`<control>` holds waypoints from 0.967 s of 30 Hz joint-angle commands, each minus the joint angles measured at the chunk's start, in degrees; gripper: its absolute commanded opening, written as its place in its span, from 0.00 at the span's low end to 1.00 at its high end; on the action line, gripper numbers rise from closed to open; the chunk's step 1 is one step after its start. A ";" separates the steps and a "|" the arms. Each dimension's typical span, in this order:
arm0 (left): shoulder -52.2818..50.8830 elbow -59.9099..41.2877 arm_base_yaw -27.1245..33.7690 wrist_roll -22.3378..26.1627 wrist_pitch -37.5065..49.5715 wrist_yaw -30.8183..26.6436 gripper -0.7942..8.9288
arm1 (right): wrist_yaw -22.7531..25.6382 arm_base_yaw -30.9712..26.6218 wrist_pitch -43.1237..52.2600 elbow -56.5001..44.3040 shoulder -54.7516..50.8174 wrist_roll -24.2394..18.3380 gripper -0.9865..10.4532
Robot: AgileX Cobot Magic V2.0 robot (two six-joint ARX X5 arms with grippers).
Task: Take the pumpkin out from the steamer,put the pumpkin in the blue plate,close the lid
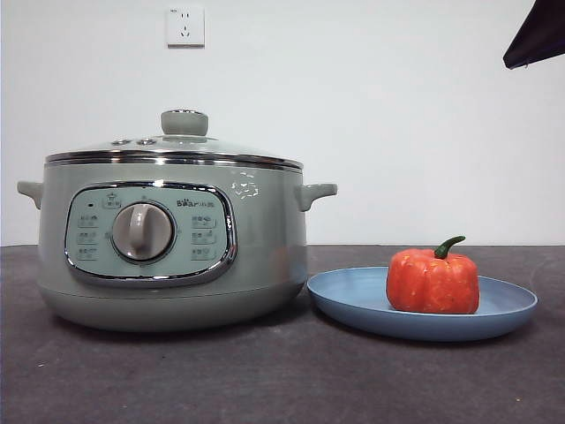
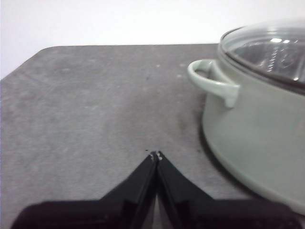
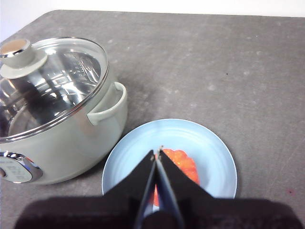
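The orange-red pumpkin [image 1: 433, 281] with its green stem sits upright in the blue plate [image 1: 353, 296], right of the steamer [image 1: 172, 247]. The glass lid [image 1: 177, 148] with its green knob rests on the steamer's rim. In the right wrist view, my right gripper [image 3: 157, 152] is shut and empty, high above the pumpkin [image 3: 183, 164] and the blue plate [image 3: 214, 157], with the steamer [image 3: 71, 138] and its lid [image 3: 52, 81] beside them. My left gripper [image 2: 156, 155] is shut and empty over bare table, off the steamer's [image 2: 257, 138] side handle. A dark arm tip [image 1: 536, 37] shows top right in the front view.
A dark grey table [image 1: 265, 380] carries everything, with a white wall and a socket [image 1: 185, 26] behind. The steamer's side handles [image 1: 316, 193] stick out on both sides, one close to the plate's rim.
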 commanded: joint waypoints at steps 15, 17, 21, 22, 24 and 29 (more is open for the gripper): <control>-0.09 -0.92 0.11 -1.57 0.13 1.05 0.08 | 0.20 0.00 0.35 -0.26 0.02 0.48 0.09; -0.09 -0.92 0.11 -1.57 0.11 1.05 0.08 | 0.17 0.00 0.35 -0.26 0.02 0.48 0.09; -0.09 -0.92 0.11 -1.60 0.11 1.05 0.08 | 0.20 0.00 0.35 -0.26 0.02 0.48 0.09; -0.09 -0.92 0.11 -1.57 0.13 1.05 0.08 | 0.20 0.00 0.35 -0.26 0.02 0.48 0.09; -0.09 -0.92 0.11 -1.57 0.11 1.05 0.08 | 0.20 0.00 0.31 -0.26 0.02 0.48 0.09; -0.09 -0.92 0.11 -1.57 0.11 1.05 0.08 | 1.49 -1.70 -1.20 -0.68 -3.19 -4.17 0.09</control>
